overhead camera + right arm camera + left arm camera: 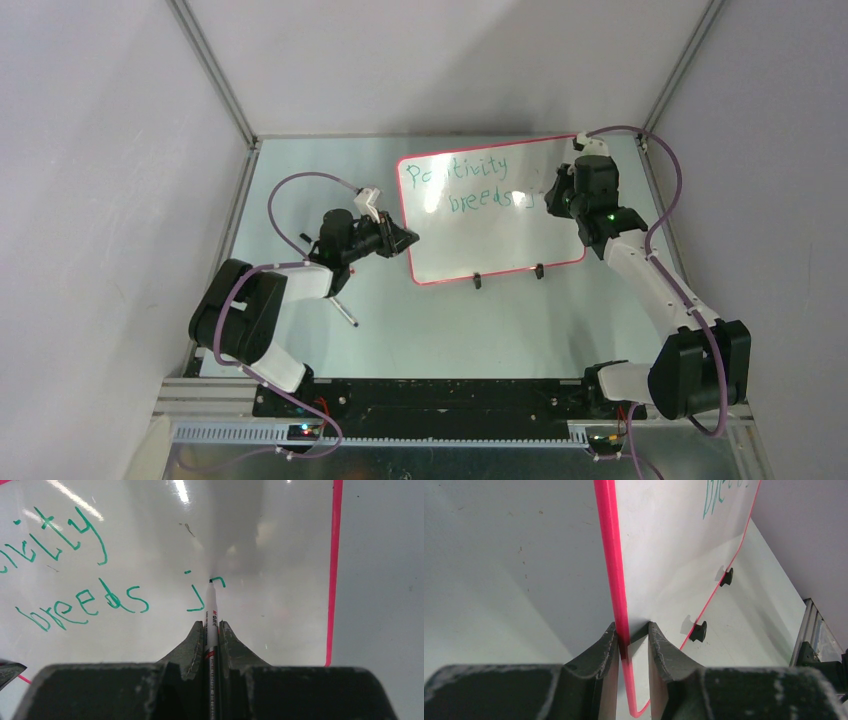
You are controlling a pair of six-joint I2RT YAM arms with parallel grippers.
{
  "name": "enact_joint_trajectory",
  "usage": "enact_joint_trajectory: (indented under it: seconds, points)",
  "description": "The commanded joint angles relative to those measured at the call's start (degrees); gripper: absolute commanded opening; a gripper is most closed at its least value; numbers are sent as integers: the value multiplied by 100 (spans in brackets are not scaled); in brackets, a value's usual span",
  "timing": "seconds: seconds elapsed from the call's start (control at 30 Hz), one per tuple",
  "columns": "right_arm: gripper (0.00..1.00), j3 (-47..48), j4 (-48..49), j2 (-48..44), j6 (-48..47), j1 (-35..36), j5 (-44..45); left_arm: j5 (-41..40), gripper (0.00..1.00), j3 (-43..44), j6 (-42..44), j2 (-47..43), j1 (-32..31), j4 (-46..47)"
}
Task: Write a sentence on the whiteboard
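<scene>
Top view: the whiteboard [490, 240] sits on the pale table [300, 200] a bit past the middle, around 12 to 1 o'clock from the center, with its two black feet [478, 281] along the 6 o'clock edge. The left gripper [405, 238] is at the board's 9 o'clock edge. From the left wrist cam you can see its fingers [606, 645] pinched on the pink rim [611, 555], one on each face, so it's grasping the board itself. The right gripper [548, 198] is over near the board's 3 o'clock side, and it's clamped tight on a thin white marker [211, 615] that pokes straight out between the jaws. The sentence [480, 180] in green reads "Positivity" on top and "breeds j" under it. The marker tip is right at a small hooked stroke just to the 3 o'clock side of the "j", on the bare glossy part well inside the right rim. Can't tell whether the tip is actually pressing on the surface.
</scene>
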Motion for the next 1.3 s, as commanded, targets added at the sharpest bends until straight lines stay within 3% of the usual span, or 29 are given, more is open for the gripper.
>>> enact_joint_trajectory:
  seconds: [0.0,0.6,1.27]
  points:
    - [0,223,-1,25,-35,-8,-133,-192,23,115,340,-179,-76,34]
    - [0,224,-429,4,-110,-2,51,-190,23,109,339,-174,-83,36]
    - [0,316,-134,73,-48,-56,298,-185,23,129,341,-154,-77,19]
